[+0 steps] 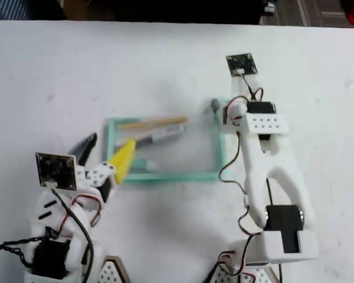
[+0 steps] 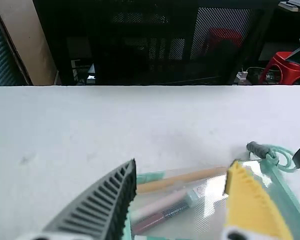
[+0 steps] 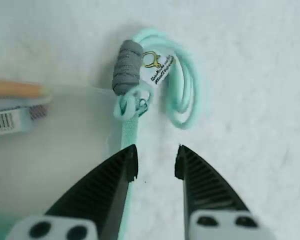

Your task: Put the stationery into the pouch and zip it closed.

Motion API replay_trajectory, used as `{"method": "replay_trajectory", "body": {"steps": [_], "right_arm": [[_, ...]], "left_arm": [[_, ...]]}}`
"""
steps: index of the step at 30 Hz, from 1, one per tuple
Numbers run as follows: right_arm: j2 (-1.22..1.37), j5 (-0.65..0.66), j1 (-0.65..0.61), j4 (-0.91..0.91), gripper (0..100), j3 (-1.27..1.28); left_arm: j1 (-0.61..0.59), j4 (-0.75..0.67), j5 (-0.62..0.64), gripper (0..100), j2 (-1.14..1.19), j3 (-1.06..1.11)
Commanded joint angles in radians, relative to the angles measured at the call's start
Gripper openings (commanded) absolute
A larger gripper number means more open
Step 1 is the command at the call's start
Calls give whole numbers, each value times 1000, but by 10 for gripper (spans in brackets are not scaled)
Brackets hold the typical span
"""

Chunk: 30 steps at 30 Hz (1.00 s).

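My left end effector [image 2: 184, 170] gapes wide and empty, straddling the pouch's [image 1: 165, 175] left end on the desk [image 1: 76, 71]. The pencil [image 1: 153, 123] and pens [image 1: 159, 135] lie inside. My right end effector [image 3: 156, 157] is slightly open and empty, just short of the pull [image 3: 127, 67]. My worry is that closing here pinches the edge tape, and the unpinned pouch slides.
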Motion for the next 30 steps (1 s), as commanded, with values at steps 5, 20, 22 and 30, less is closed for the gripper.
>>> {"method": "replay_trajectory", "body": {"steps": [5,20,22,30], "right_arm": [[-53,-17,5,-58,12,48],[-424,-17,7,124,19,94],[-544,-11,7,165,19,94],[-980,41,-28,363,19,-9]], "left_arm": [[-7,-44,5,84,-1,-3],[-61,-21,-307,24,-1,-149],[-101,12,-342,24,-1,-227],[-251,186,-425,24,151,-545]]}}
